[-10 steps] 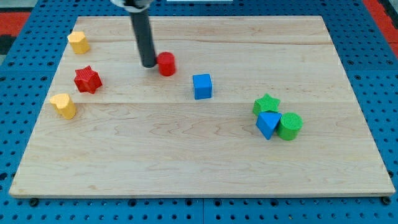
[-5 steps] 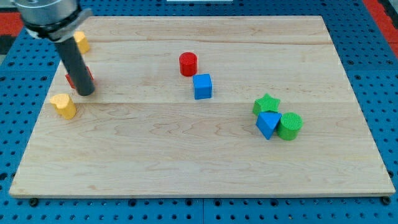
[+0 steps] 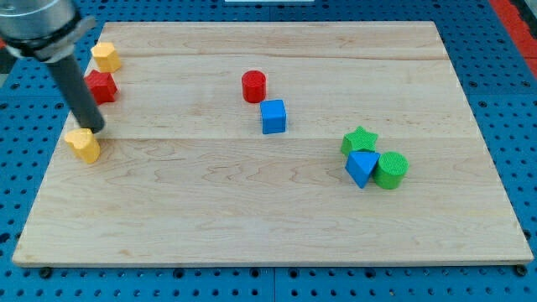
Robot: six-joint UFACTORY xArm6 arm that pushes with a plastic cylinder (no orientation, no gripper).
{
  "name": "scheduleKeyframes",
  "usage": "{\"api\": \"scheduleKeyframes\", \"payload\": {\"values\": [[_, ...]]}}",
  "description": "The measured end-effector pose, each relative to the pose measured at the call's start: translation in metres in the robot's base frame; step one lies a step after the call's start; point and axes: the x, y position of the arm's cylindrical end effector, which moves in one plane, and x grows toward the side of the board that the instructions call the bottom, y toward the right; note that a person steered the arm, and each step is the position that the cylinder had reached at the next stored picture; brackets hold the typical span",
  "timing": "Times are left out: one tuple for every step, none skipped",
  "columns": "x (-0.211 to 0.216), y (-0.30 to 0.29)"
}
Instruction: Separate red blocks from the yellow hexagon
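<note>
A yellow hexagon (image 3: pixel 106 56) sits near the board's top left corner. A red star (image 3: pixel 101 86) lies just below it, almost touching. A red cylinder (image 3: pixel 253 85) stands well to the right, near the board's top middle. My tip (image 3: pixel 92 128) rests on the board below the red star, at the upper right edge of a second yellow block (image 3: pixel 84 144). The rod leans up towards the view's top left and hides part of the red star's left side.
A blue cube (image 3: pixel 273 116) lies just below and right of the red cylinder. A green star (image 3: pixel 359 139), a blue triangle (image 3: pixel 362 166) and a green cylinder (image 3: pixel 390 169) cluster at the right. The wooden board (image 3: pixel 268 226) lies on a blue pegboard.
The red cylinder slid right towards the blue cube. My tip swung left across the board. The red star moved up, closer to the yellow hexagon. My tip now stands by the lower yellow block.
</note>
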Motion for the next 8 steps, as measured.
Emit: {"api": "scheduleKeyframes", "payload": {"values": [[-0.025,-0.041],[-0.059,-0.032],[-0.106,-0.015],[-0.109,0.036],[-0.1,0.039],[-0.098,-0.007],[-0.095,0.036],[-0.09,0.037]]}}
